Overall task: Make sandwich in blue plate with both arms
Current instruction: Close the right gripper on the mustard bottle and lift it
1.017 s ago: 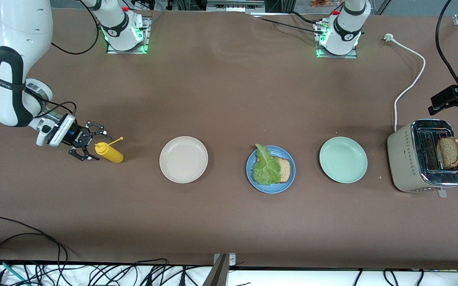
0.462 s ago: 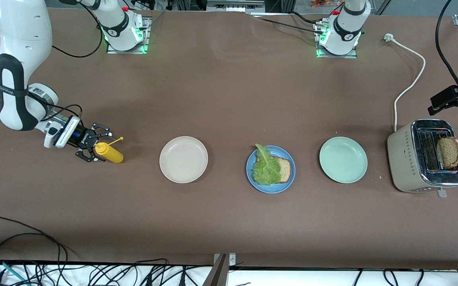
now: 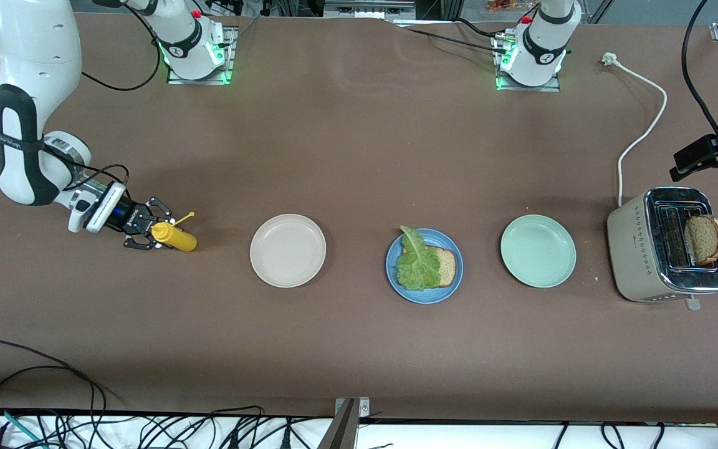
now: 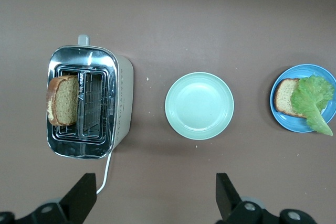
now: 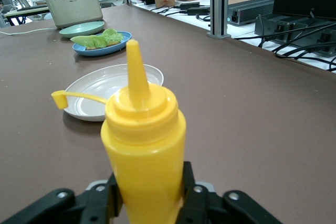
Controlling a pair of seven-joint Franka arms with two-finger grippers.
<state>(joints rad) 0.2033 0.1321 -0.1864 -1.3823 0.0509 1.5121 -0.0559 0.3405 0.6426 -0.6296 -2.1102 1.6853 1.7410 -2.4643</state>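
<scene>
1. The right gripper (image 3: 154, 233) lay low at the right arm's end of the table; we saw its fingers (image 5: 195, 199) pressed against both sides of the yellow squeeze bottle (image 3: 175, 237), so it gripped the bottle well above its base; the bottle's nozzle pointed toward the cream-white plate (image 3: 288, 251), and its small cap dangled on a thin strap beside the nozzle.
2. The left gripper (image 4: 152, 203) hung high over the left arm's end of the table, with its jaws spread wide and nothing between them; the left arm waited there; in the front view we saw only a dark part of it at the picture's edge, above the toaster (image 3: 664, 246).
3. The blue plate (image 3: 452, 277) stood in the middle of a row of three plates, between the cream-white plate and the pale mint-green plate (image 3: 538, 251), apart from both.
4. The sandwich was only partly built; we noted one bread slice (image 3: 445, 265) lying flat on the blue plate, with a ruffled lettuce leaf (image 3: 416, 262) laid over the part of it toward the right arm's end; the leaf's tip reached the plate's rim.
5. A second bread slice (image 3: 703, 239) stood upright in one slot of the toaster, its top well clear of the slot; the toaster's white cord (image 3: 642, 128) ran across the table toward the left arm's base (image 3: 530, 62), its plug lying loose on the table.
</scene>
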